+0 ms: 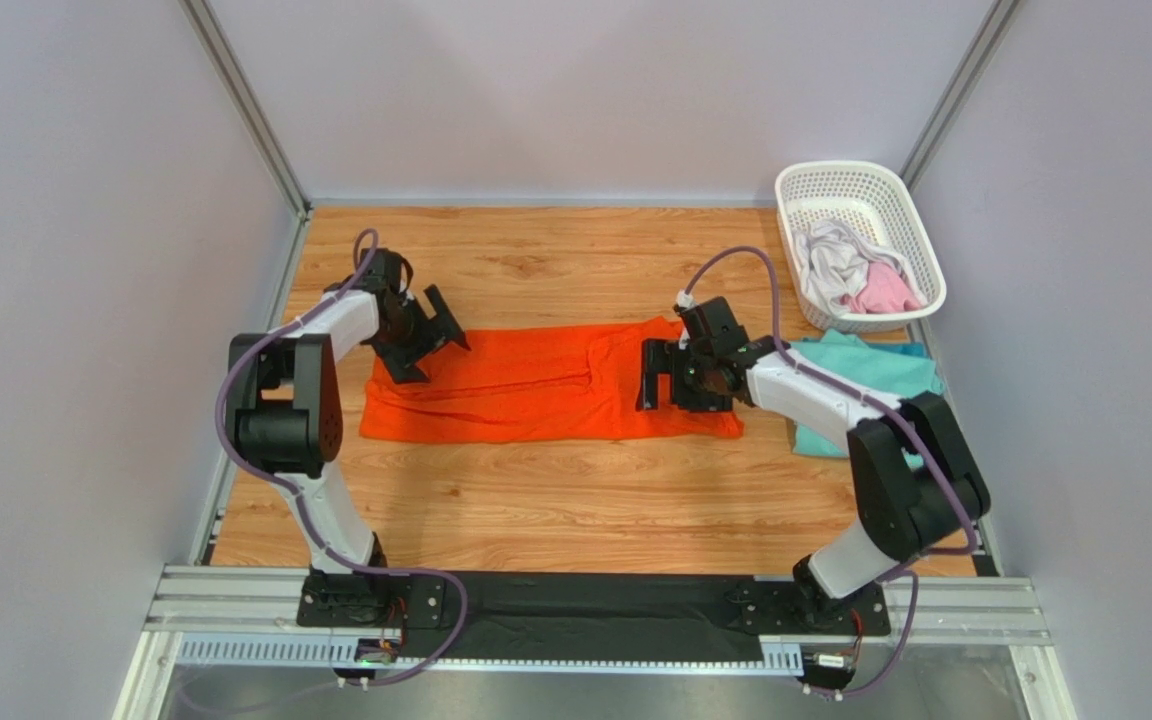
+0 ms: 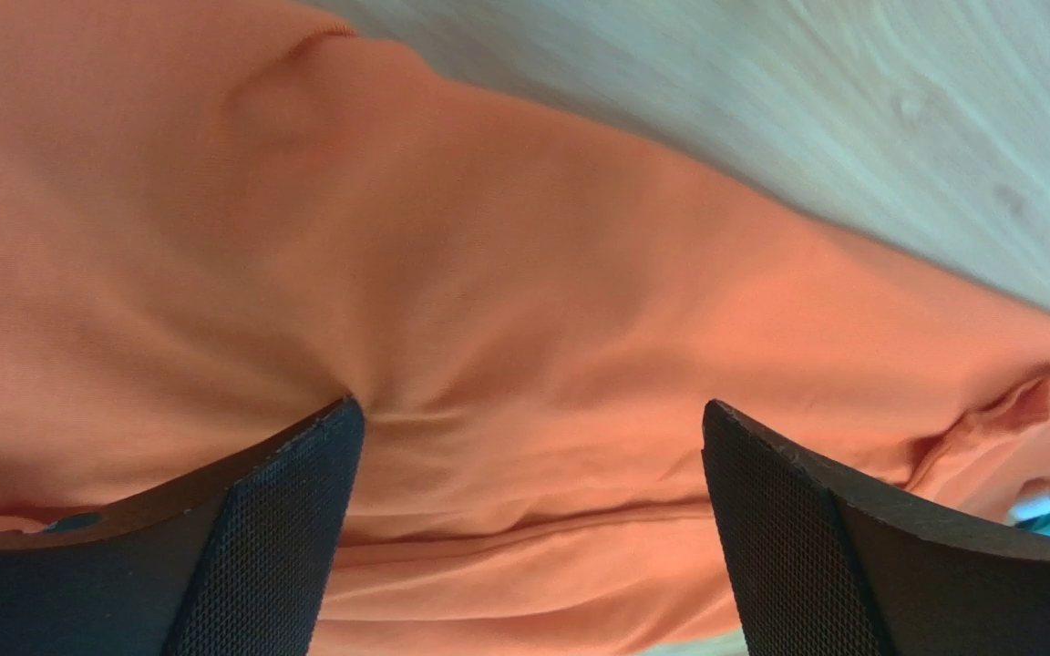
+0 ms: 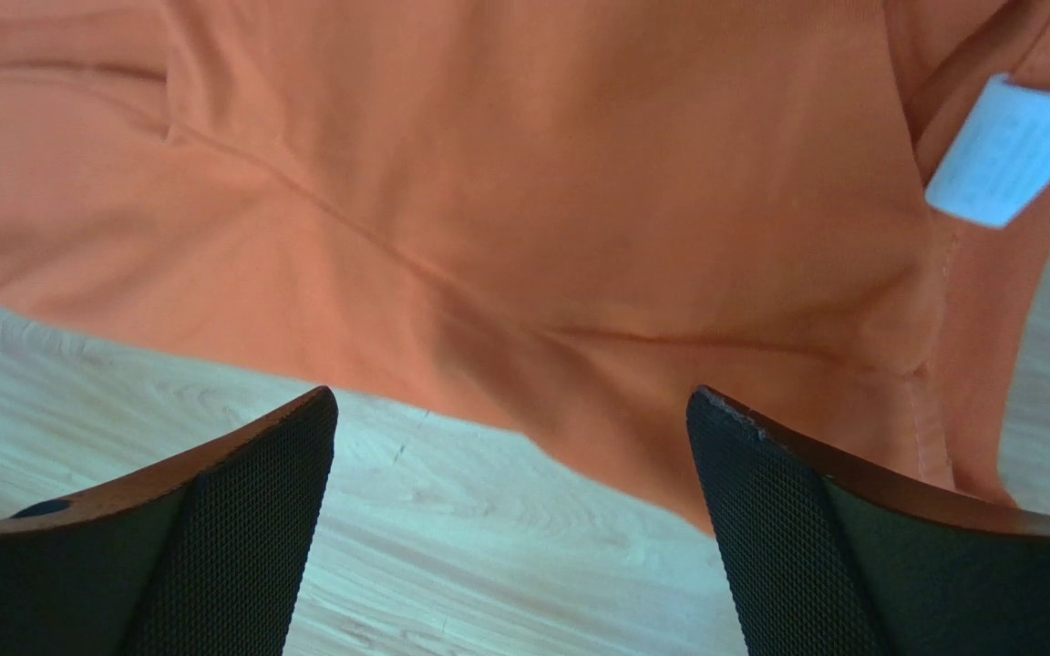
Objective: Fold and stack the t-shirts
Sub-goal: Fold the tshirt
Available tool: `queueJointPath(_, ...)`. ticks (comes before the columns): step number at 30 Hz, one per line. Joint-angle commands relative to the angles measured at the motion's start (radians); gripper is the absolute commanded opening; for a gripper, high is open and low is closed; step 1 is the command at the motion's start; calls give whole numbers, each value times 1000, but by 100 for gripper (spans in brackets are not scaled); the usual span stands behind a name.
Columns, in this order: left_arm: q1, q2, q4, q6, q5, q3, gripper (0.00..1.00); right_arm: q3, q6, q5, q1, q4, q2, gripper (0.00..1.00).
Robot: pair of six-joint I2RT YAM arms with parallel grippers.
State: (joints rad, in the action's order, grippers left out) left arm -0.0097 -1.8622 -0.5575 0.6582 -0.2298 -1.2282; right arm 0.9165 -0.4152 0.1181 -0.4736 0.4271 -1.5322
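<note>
The left gripper (image 2: 524, 406) has its jaws spread wide with nothing between them. In the left wrist view, creased cloth of the orange t-shirt (image 2: 490, 274) fills the space under and beyond both fingers (image 2: 284, 533); whether they touch it cannot be told. The right gripper (image 3: 510, 394) is spread just as wide and also holds nothing. Beneath it the shirt's edge crosses at a slant, with bare wood of the table (image 3: 462, 561) on the near side and a white label (image 3: 1010, 151) by the neckline further off.

From the top camera, the orange shirt lies flat as a long band across the table's middle, one gripper over each end. The teal t-shirt (image 1: 875, 368) lies folded just right of it, and the white basket (image 1: 800, 188) behind that holds pale grey-white (image 1: 833, 258) and pink (image 1: 886, 288) cloth.
</note>
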Motion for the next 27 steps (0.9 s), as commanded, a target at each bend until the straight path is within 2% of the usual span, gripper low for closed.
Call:
queueJointPath(1, -32, 66, 40, -17, -46, 133, 100, 82, -13, 25, 52, -56, -77, 100)
queueJointPath(2, -38, 102, 80, -5, -42, 212, 100, 112, -14, 28, 64, -56, -127, 100)
queueJointPath(7, -96, 251, 160, 7, -82, 404, 100, 194, 10, 71, 124, -53, -247, 100)
queueJointPath(11, -211, 375, 159, 98, -49, 550, 100, 294, 56, 98, 144, -28, -341, 100)
queueJointPath(14, -301, 402, 157, 164, -22, 628, 100, 383, 91, 100, 153, 2, -410, 100)
queueJointPath(21, -573, 445, 248, 458, -22, 733, 100, 605, 113, 124, 150, 88, -610, 100)
queueJointPath(24, -671, 506, 252, 547, -11, 760, 100, 729, 118, 120, 150, 125, -686, 100)
queueJointPath(27, -792, 621, 255, 720, 50, 811, 100, 864, 134, 141, 136, 166, -762, 100)
